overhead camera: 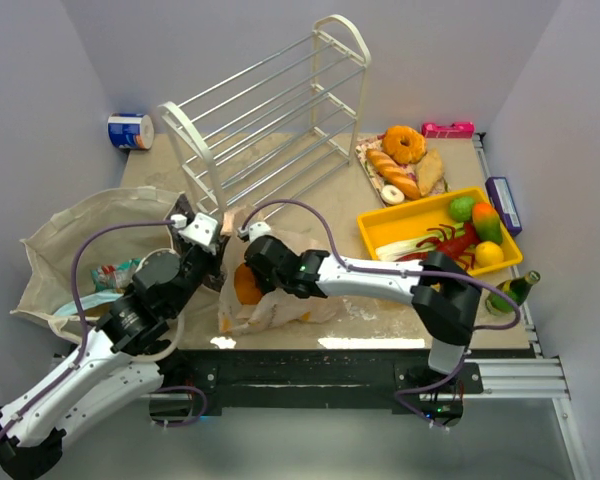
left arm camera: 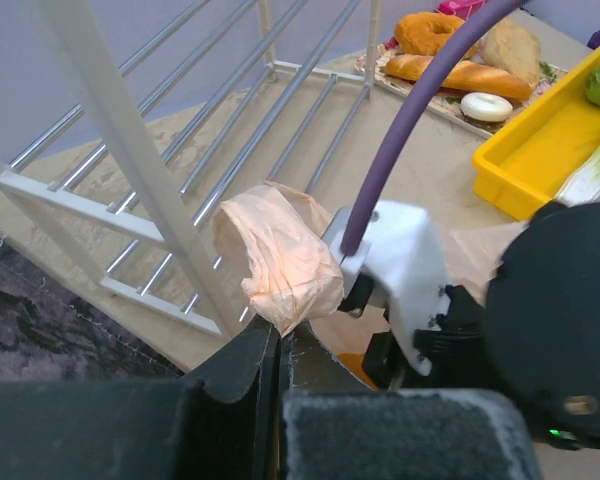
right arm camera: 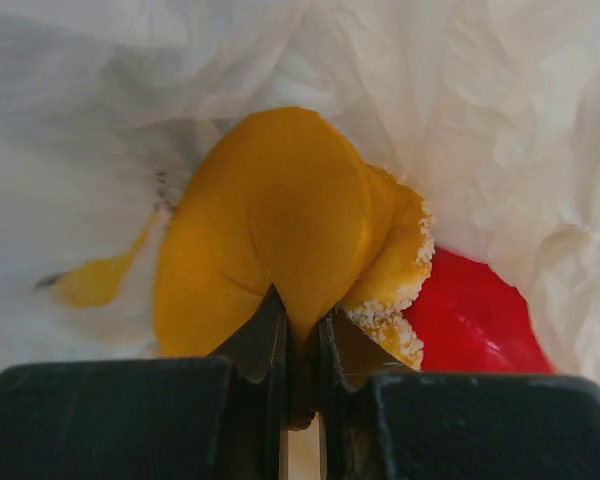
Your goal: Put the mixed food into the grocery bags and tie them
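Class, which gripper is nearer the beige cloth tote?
Left. The left gripper sits just beside the beige cloth tote, pinching the pink plastic bag's handle; the right gripper is farther off, inside that bag, gripping an orange food item.

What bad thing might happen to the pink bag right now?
The thin pink bag might tear or slip, since the left end effector pinches only a scrap of it. The right end effector, shut on the orange-yellow food inside, might drag the bag along when withdrawn.
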Controlling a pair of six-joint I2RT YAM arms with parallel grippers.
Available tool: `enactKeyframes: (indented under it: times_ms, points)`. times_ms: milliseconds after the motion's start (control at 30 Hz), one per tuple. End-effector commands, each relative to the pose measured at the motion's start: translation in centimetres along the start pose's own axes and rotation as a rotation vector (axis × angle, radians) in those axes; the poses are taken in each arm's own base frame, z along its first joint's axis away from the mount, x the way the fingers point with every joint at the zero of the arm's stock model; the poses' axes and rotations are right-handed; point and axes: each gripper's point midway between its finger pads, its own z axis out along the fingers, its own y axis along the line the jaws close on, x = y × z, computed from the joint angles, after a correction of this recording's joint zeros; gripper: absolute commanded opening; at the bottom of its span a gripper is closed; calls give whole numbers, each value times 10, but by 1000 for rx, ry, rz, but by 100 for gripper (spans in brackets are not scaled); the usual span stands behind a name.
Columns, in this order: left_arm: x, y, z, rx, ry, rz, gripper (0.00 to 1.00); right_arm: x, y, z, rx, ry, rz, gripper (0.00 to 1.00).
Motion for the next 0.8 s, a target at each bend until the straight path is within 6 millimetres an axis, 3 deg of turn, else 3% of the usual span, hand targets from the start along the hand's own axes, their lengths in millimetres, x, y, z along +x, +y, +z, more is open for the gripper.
enactKeyframes:
  times_ms: [0, 133, 233, 267, 367, 433, 567, 767]
  points:
    - [-16, 6, -4, -19, -76, -20, 0, 21, -28, 19, 138, 39, 24, 0]
    - [-17, 7, -5, -26, -85, -23, 0, 20, -27, 8, 110, 22, 29, 2]
    - [-16, 7, -3, -25, -76, -20, 0, 3, -23, -11, 71, -24, 16, 39]
    - [-15, 7, -3, -27, -72, -17, 0, 1, -21, -16, 58, -30, 11, 58]
    - [-15, 7, -3, -30, -69, -18, 0, -5, -20, -37, 26, -49, 11, 75]
    - [-16, 8, -4, -31, -73, -19, 0, -4, -26, -51, 35, -56, 12, 79]
    - [-16, 8, -4, -33, -73, -19, 0, 14, -45, -67, 95, -11, 11, 89]
    - [-15, 7, -3, -30, -69, -18, 0, 52, -63, -83, 120, 75, 19, 92]
